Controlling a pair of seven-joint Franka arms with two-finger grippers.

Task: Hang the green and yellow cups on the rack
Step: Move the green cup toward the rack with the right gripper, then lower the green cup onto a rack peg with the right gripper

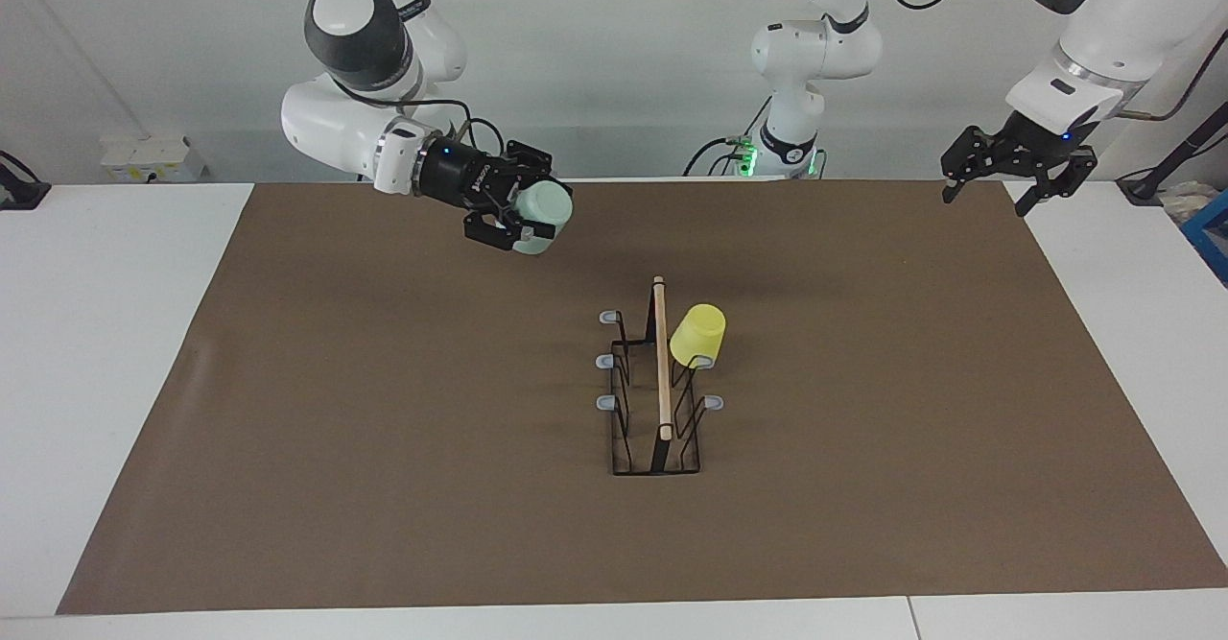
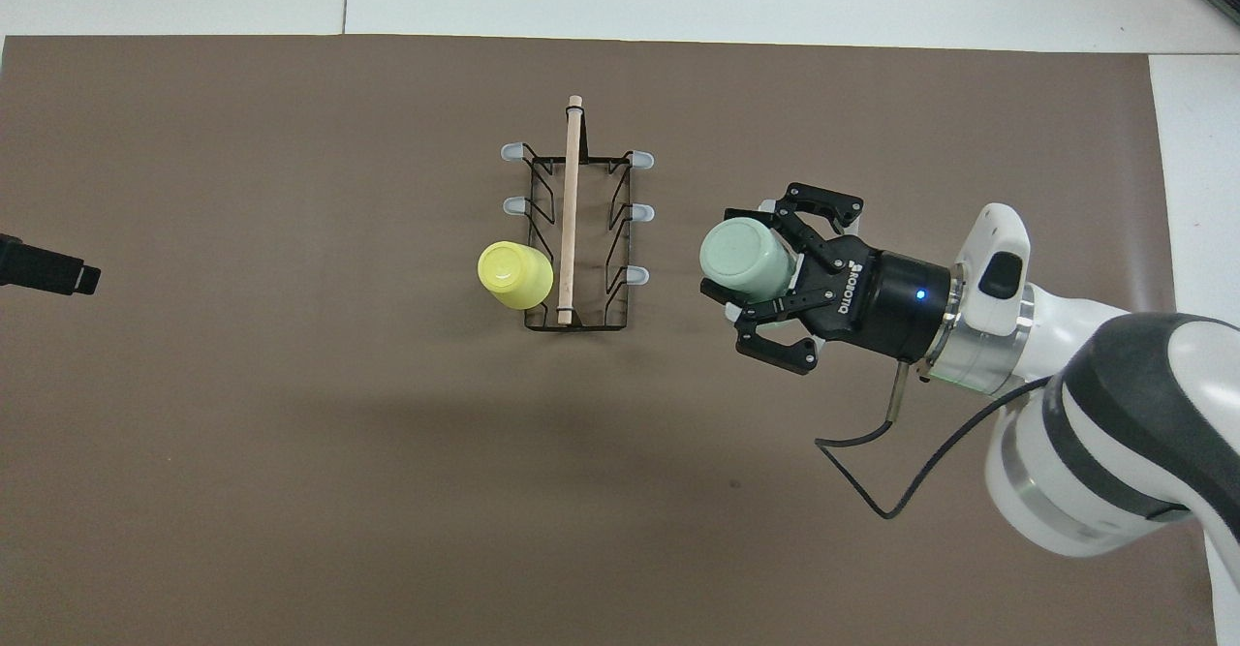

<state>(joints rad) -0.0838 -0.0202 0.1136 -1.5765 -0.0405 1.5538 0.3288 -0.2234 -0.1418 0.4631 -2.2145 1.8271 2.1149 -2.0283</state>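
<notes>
Facing view
Rack [image 1: 658,381]: seen standing on the brown mat [image 1: 384,448] near the middle of the table, its wooden bar running from 12 to 6 o'clock.
Yellow cup [image 1: 698,335]: hung mouth-down on a prong, on the side of the rack toward the left arm's end of the table, at about 2 o'clock from the rack's middle.
Right gripper [image 1: 523,213]: held in the air over the mat at about 10 o'clock from the rack, fingers pinched on the green cup [image 1: 543,210], which is apart from the rack.
Left gripper [image 1: 994,187]: kept waiting over the mat's corner at 2 o'clock, fingers spread, nothing held.

Overhead view
Rack [image 2: 620,239]: seen from above, grey-tipped prongs on both long sides.
Yellow cup [image 2: 514,275]: shown at about 8 o'clock from the rack's middle, base up.
Right gripper [image 2: 765,283]: placed at 3 o'clock from the rack, clamped on the green cup [image 2: 744,259].
Left gripper [image 2: 48,271]: only a dark tip is shown at 9 o'clock.
</notes>
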